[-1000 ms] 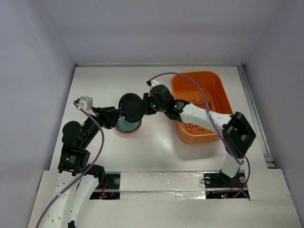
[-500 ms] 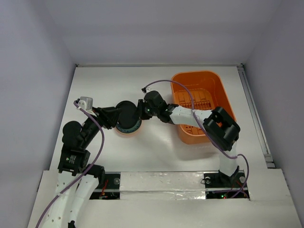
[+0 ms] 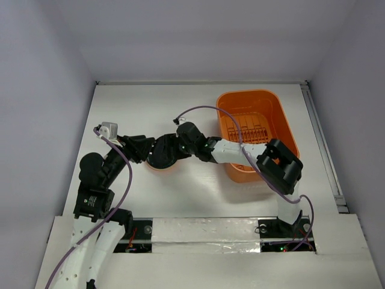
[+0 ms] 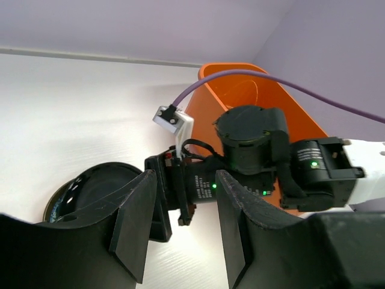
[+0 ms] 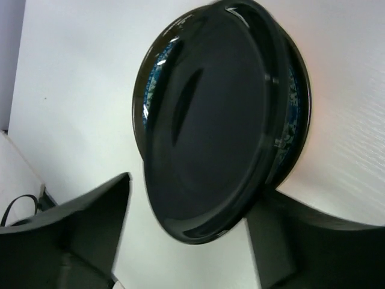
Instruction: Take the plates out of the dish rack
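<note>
White tabletop: right gripper jaws are spread about the glossy black round plate; straight withdrawal is advised, sparing the blue-patterned plate beneath. Left gripper is parted, empty.

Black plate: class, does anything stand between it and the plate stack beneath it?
Nothing visible does. The black plate lies directly over the blue-patterned plate; the left gripper hovers open beside them, not between.

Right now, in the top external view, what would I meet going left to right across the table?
left gripper → black plate → dish rack
</note>
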`<move>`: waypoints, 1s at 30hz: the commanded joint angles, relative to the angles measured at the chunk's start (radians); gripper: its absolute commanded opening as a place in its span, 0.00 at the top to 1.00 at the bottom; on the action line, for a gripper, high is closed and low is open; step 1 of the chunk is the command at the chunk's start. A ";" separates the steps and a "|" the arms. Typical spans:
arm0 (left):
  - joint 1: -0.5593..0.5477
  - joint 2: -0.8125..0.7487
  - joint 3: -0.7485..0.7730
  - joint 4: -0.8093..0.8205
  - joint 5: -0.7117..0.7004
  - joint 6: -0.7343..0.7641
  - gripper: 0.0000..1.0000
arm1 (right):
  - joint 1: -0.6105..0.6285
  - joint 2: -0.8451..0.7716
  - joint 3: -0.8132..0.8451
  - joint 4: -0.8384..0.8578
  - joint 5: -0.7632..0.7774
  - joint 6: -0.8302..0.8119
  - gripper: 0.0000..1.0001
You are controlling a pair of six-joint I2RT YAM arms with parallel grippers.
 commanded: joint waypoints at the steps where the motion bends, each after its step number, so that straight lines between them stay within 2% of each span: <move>1: 0.015 0.011 0.031 0.038 0.000 0.003 0.59 | 0.020 -0.099 0.024 -0.011 0.088 -0.045 0.17; 2: 0.015 0.012 0.032 0.038 0.000 0.003 0.59 | 0.031 -0.110 0.021 -0.050 0.129 -0.059 0.00; 13: 0.052 0.027 0.029 0.043 -0.009 0.005 0.59 | 0.049 -0.255 -0.031 -0.126 0.242 -0.112 0.00; 15: 0.052 0.029 0.027 0.044 -0.012 0.003 0.59 | 0.049 -0.278 -0.042 -0.127 0.265 -0.120 0.03; 18: 0.061 0.029 0.026 0.044 -0.012 0.003 0.59 | 0.049 -0.349 -0.085 -0.114 0.298 -0.134 0.38; 19: 0.061 0.029 0.026 0.044 -0.012 0.003 0.59 | 0.049 -0.373 -0.100 -0.103 0.308 -0.139 0.56; 20: 0.061 0.028 0.024 0.044 -0.011 0.002 0.59 | 0.049 -0.422 -0.126 -0.091 0.326 -0.146 0.90; 21: 0.061 0.028 0.023 0.044 -0.003 0.002 0.59 | 0.049 -0.444 -0.137 -0.089 0.337 -0.152 1.00; 27: 0.061 0.017 0.014 0.084 0.012 -0.009 0.56 | 0.049 -0.649 -0.238 -0.066 0.435 -0.209 1.00; 30: 0.061 0.014 0.011 0.092 0.011 -0.015 0.53 | 0.049 -0.725 -0.250 -0.106 0.502 -0.258 1.00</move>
